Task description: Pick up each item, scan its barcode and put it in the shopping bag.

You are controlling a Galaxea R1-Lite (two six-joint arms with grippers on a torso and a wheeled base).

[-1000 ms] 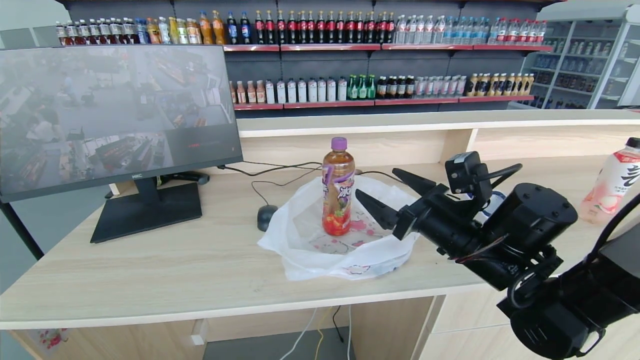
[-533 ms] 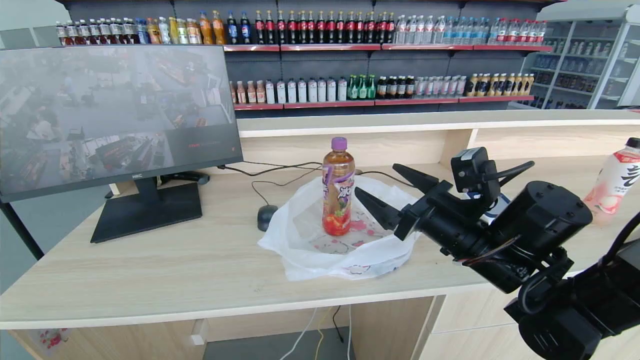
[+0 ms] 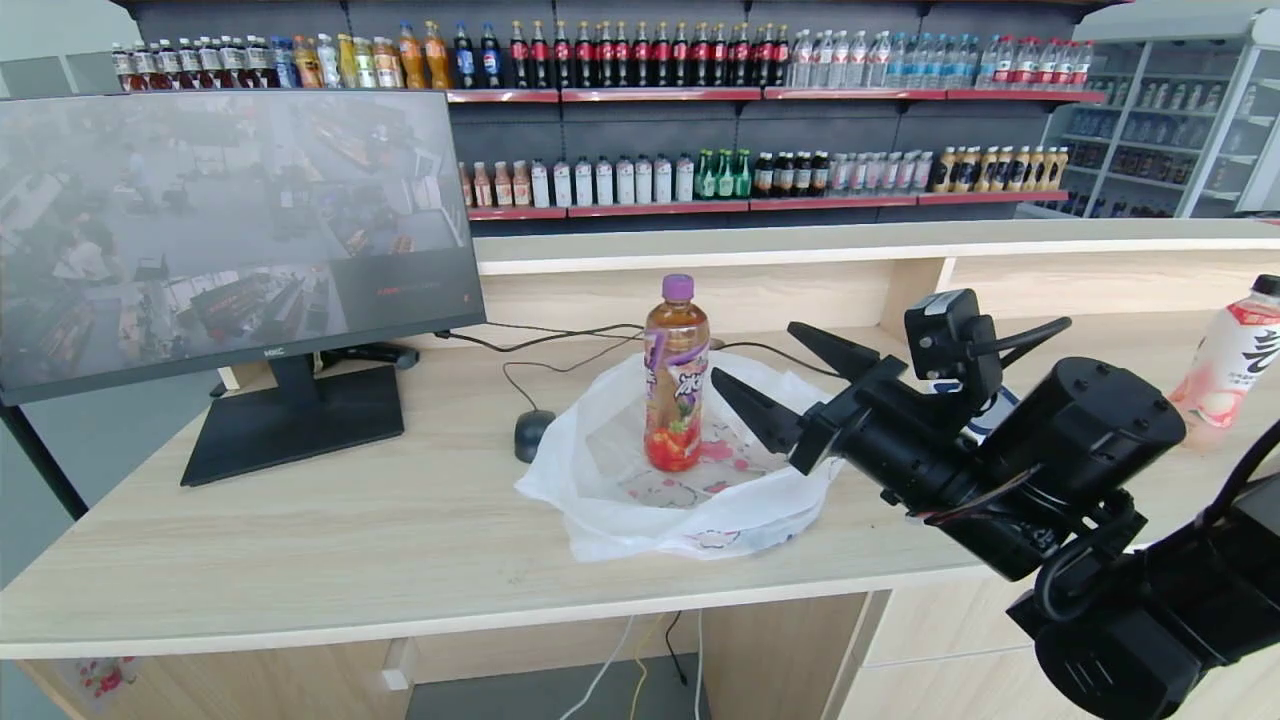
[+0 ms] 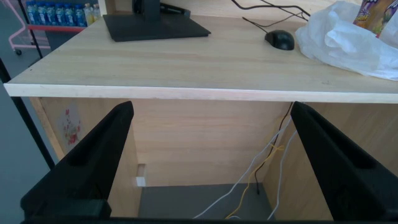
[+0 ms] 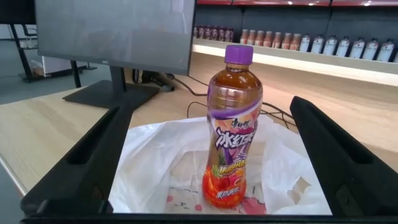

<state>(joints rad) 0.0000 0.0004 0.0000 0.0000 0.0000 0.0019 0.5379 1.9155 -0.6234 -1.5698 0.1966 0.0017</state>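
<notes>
A tea bottle (image 3: 676,375) with a purple cap stands upright in the spread-open white shopping bag (image 3: 610,480) on the wooden counter. My right gripper (image 3: 756,351) hovers open just right of the bottle, fingers pointing at it and not touching. In the right wrist view the bottle (image 5: 234,130) stands ahead between the two black fingers (image 5: 93,162), with the bag (image 5: 168,162) around its base. A pink-labelled bottle (image 3: 1225,365) stands at the counter's far right. My left gripper (image 4: 211,107) is open and holds nothing, low in front of the counter's front edge (image 4: 186,92).
A monitor (image 3: 230,230) on a black stand fills the counter's left. A mouse (image 3: 533,432) with its cable lies just left of the bag. A raised ledge (image 3: 800,255) runs along the back, with drink shelves behind it. A blue-and-white item (image 3: 992,412) is partly hidden behind my right arm.
My right arm has drifted slightly to the right and its fingers have risen a little. Bottle and bag have not moved.
</notes>
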